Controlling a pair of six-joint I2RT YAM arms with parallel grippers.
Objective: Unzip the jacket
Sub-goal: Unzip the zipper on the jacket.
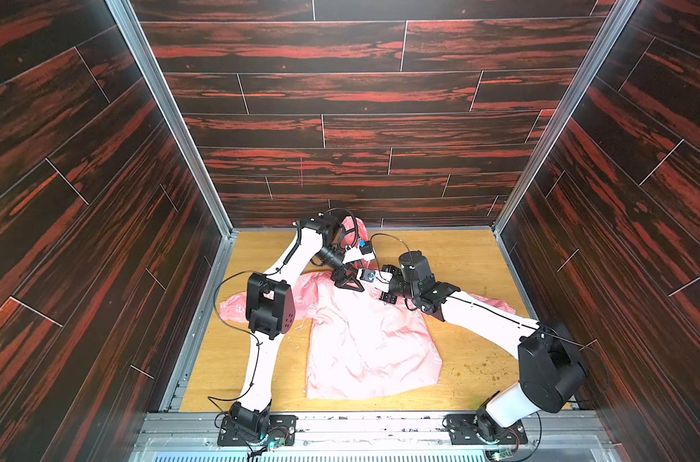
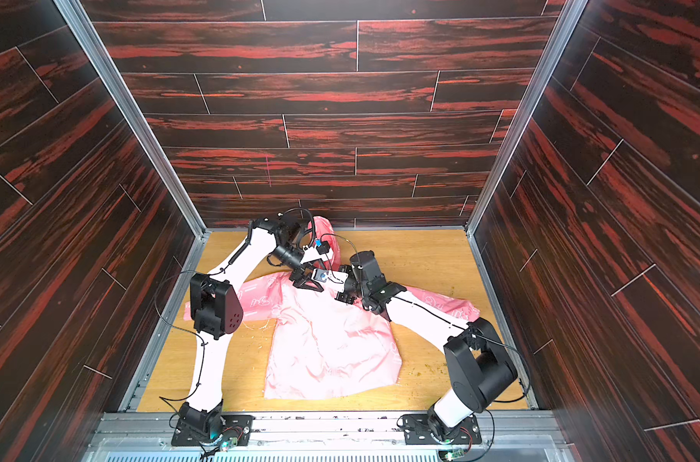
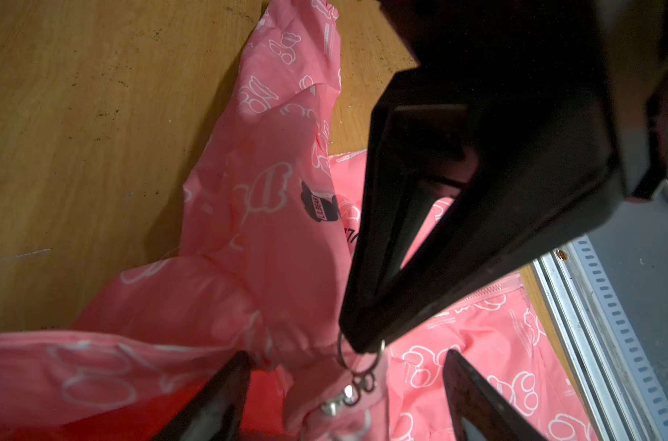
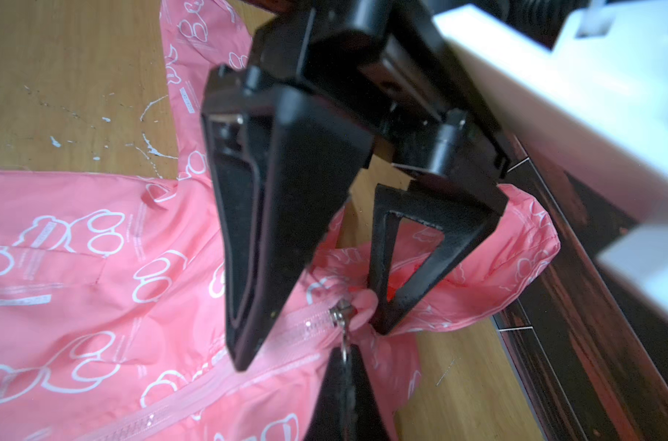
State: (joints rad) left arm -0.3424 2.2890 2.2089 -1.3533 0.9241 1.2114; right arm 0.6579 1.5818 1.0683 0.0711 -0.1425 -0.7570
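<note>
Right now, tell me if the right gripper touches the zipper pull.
Touching. In the left wrist view the right gripper is shut on the zipper pull, pinching its ring.

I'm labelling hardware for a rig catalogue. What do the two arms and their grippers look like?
The left arm and right arm have white links, black joint housings and thin black cables looped alongside. The left gripper and right gripper each have two black, hollow triangular fingers tapering to points.
</note>
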